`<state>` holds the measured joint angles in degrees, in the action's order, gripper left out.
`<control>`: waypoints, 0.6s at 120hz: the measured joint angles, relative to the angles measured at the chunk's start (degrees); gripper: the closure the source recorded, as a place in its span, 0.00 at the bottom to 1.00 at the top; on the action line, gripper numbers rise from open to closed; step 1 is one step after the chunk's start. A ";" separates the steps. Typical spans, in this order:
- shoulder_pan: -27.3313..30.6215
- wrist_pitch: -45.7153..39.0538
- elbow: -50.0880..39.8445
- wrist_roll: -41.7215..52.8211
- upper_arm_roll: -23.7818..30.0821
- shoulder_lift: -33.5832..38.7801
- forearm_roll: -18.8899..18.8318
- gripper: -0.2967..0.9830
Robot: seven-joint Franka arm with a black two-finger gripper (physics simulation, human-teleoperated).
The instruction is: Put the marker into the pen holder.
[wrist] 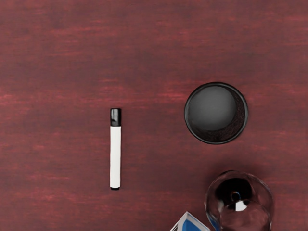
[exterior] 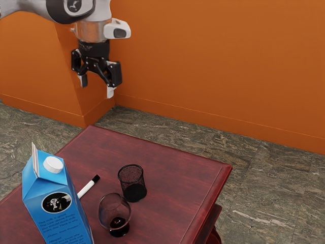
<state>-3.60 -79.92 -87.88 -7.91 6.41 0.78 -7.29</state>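
High above the far side of the table, my gripper (exterior: 97,90) stands open, with its two fingertips well apart and nothing between them. The white marker with a black cap (exterior: 89,186) lies flat on the table, its lower end hidden behind the milk carton in the exterior view. In the wrist view the whole marker (wrist: 115,149) can be seen, apart from the pen holder. The black mesh pen holder (exterior: 132,183) stands upright; from above, its round opening (wrist: 211,109) holds nothing visible.
A blue milk carton (exterior: 57,203) stands tall beside the marker; its top (wrist: 190,225) also appears in the wrist view. A clear round glass (exterior: 115,211) with a dark base stands near the pen holder. The dark red table (exterior: 172,168) ends near an orange wall.
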 joint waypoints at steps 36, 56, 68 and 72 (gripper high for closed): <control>6.93 -11.22 -15.92 -2.84 -2.19 5.42 -0.21 0.24; 11.22 -19.61 -31.14 -3.67 -2.28 7.11 -0.22 0.24; 12.20 -26.18 -37.37 -3.80 -2.28 6.89 -0.15 0.24; 12.61 -28.32 -38.97 -3.80 -2.28 6.76 -0.14 0.24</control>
<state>9.02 -108.25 -126.85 -11.71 4.13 7.54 -7.43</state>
